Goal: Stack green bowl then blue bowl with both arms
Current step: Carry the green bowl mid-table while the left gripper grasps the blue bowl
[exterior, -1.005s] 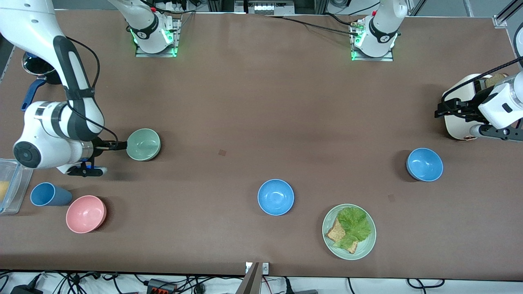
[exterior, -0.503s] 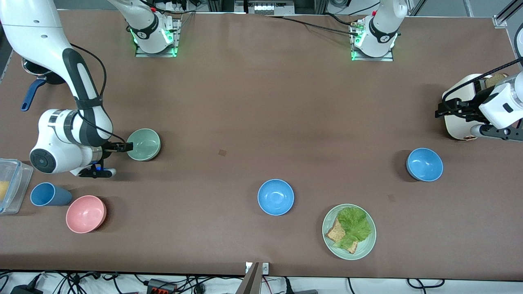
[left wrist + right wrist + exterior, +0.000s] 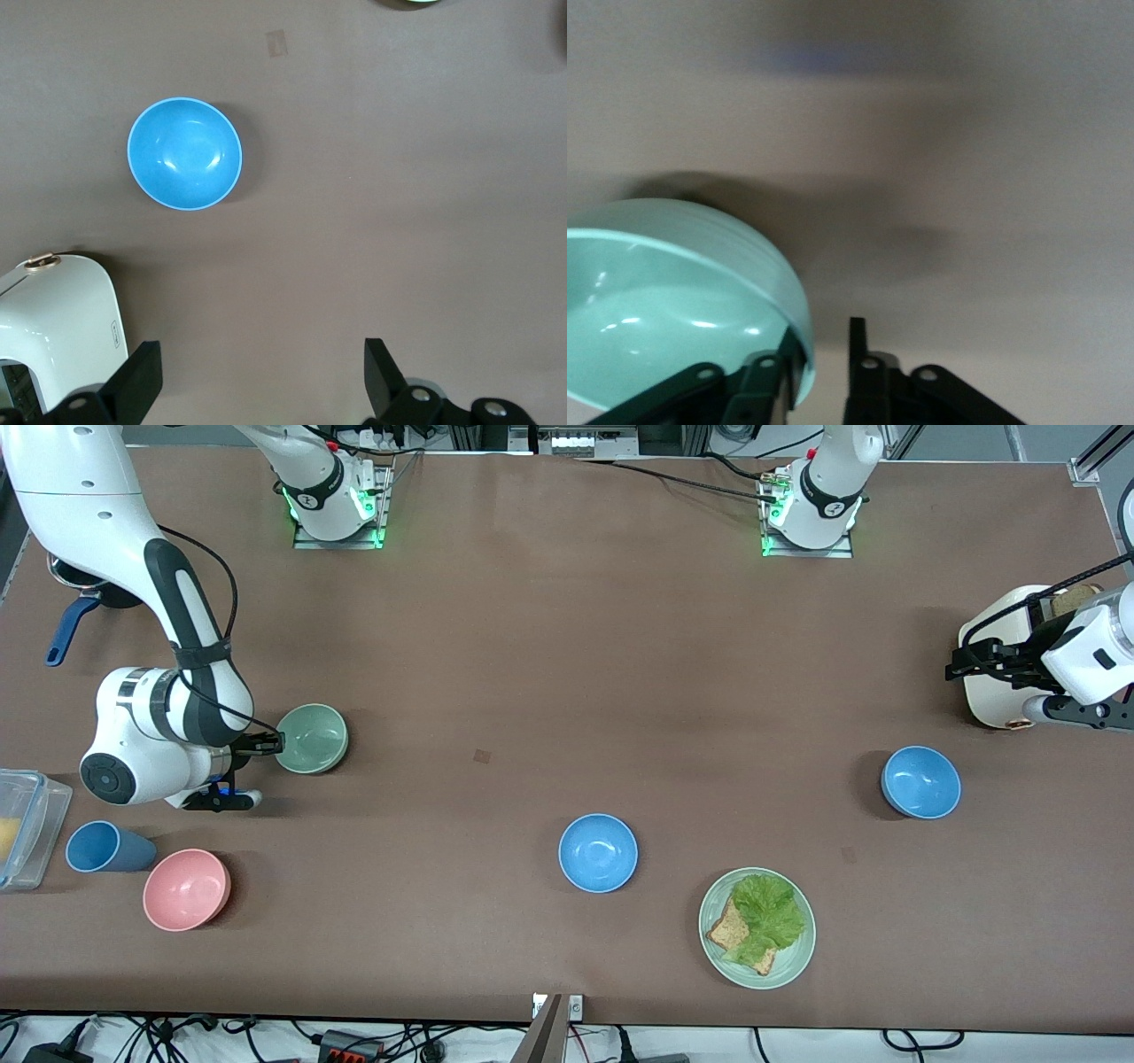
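The green bowl [image 3: 311,738] sits upright toward the right arm's end of the table. My right gripper [image 3: 276,742] is at its rim. In the right wrist view the gripper [image 3: 824,345] is closing, with one finger inside the green bowl [image 3: 664,292] and the other outside, a small gap off its wall. One blue bowl [image 3: 598,852] sits mid-table, nearer the front camera. A second blue bowl [image 3: 921,781] sits toward the left arm's end and also shows in the left wrist view [image 3: 184,153]. My left gripper [image 3: 961,662] is open and empty [image 3: 257,381] above the table beside the toaster, waiting.
A white toaster [image 3: 988,691] stands at the left arm's end. A pale-green plate [image 3: 771,976] of bread and lettuce lies near the front edge. A pink bowl [image 3: 186,888], a blue cup [image 3: 106,848], a clear container [image 3: 27,824] and a blue-handled pan [image 3: 66,624] crowd the right arm's end.
My right arm has pushed toward the green bowl, bringing its fingers over the rim. The bowl and the left arm have not moved.
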### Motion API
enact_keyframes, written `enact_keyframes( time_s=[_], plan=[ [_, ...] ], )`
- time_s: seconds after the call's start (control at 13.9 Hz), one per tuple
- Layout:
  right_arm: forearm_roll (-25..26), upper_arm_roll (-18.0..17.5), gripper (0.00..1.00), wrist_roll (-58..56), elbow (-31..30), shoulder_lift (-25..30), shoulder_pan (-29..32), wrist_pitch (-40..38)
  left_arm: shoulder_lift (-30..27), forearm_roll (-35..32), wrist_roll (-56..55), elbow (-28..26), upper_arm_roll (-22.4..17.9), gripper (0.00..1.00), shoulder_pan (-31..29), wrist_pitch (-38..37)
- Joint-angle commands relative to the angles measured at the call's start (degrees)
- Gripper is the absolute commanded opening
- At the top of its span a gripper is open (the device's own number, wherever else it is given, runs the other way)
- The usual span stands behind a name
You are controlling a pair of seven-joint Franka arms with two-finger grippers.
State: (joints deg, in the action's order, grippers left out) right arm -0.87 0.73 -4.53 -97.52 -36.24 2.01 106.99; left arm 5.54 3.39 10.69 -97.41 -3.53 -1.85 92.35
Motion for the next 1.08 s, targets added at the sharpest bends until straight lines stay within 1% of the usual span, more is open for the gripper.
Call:
enact_keyframes(
  time_s=[0.0,0.07,0.22,0.36,0.43,0.5,0.65,0.72,0.79,0.86,1.01],
  plan=[
    [-0.5,-0.9,0.00,-0.7,0.8,0.6,-0.4,-2.3,0.4,1.1,1.1,1.4,0.0,1.00,-0.3,-1.1],
    [-0.5,-1.2,0.00,-0.7,0.8,0.6,-0.5,-2.8,0.4,1.1,1.1,1.4,0.0,1.00,-0.3,-1.1],
    [-0.5,-5.0,0.00,-0.7,1.1,0.6,-0.5,-2.9,0.4,1.1,1.1,1.4,0.0,1.00,-0.3,-1.1],
    [-0.9,-10.3,0.00,0.0,2.2,0.6,-1.0,-2.4,0.4,0.9,1.2,1.4,0.0,1.00,-0.4,-1.1],
    [-3.2,-12.7,0.00,2.7,3.1,0.4,-1.5,-2.3,0.5,0.9,1.4,1.4,0.0,1.00,-0.4,-1.1],
    [-3.9,-13.8,0.00,5.5,3.9,0.4,-3.5,-2.2,1.9,0.6,1.2,1.6,0.0,1.00,-0.6,-1.1],
    [-4.1,-13.8,0.00,12.3,6.1,0.3,-10.0,-2.2,2.8,0.3,1.4,2.0,0.0,1.00,-1.0,-1.2],
    [-4.1,-13.9,0.00,15.7,6.9,-0.1,-13.2,-2.1,3.2,0.2,3.2,2.0,0.0,1.00,-1.1,-1.1],
    [-4.1,-13.9,0.00,17.7,7.7,-0.7,-15.4,-1.2,5.3,0.2,6.2,2.3,-0.2,1.00,-1.4,-0.8],
    [-4.8,-13.9,0.00,19.4,8.5,-1.1,-17.3,-0.2,7.7,0.2,10.2,3.1,-0.2,1.00,-2.9,0.0],
    [-7.7,-13.9,0.00,23.0,9.2,-2.3,-21.0,0.9,11.0,0.0,16.3,3.3,-0.3,1.00,-5.7,4.9]
  ],
)
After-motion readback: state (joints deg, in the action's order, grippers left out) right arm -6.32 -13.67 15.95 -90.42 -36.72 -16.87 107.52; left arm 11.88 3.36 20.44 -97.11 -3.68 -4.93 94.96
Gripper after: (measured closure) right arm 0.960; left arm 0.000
